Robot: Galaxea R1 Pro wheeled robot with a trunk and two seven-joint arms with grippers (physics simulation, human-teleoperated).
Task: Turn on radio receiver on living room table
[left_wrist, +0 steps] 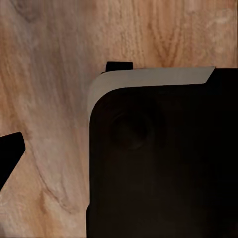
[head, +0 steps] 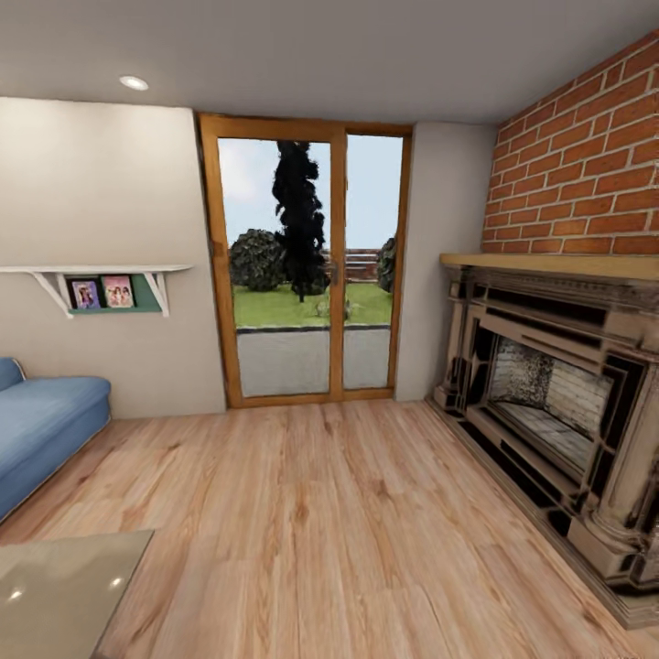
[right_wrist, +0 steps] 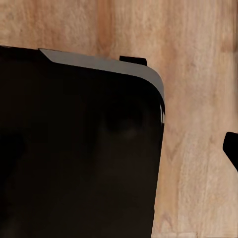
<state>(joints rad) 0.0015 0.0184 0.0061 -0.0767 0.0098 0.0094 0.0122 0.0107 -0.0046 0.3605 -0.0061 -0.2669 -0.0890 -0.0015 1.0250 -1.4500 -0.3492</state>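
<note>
The radio receiver is out of view. One corner of the glossy grey-taupe table [head: 64, 586] reaches into the head view at the lower left, and the part I see is bare. In the left wrist view, one dark fingertip [left_wrist: 11, 154] of my left gripper [left_wrist: 119, 158] sits at the frame's edge, over wood floor and my own dark base [left_wrist: 163, 163]. My right gripper [right_wrist: 119, 151] shows one fingertip [right_wrist: 231, 148] the same way. Nothing is between the fingers of either gripper.
This is the living room. A blue sofa [head: 41, 430] stands at the left and a glass door with a wooden frame [head: 307, 265] straight ahead. An ornate fireplace [head: 558, 403] under a brick wall lines the right. A wall shelf [head: 101, 284] holds pictures. Light plank floor [head: 339, 522] lies between.
</note>
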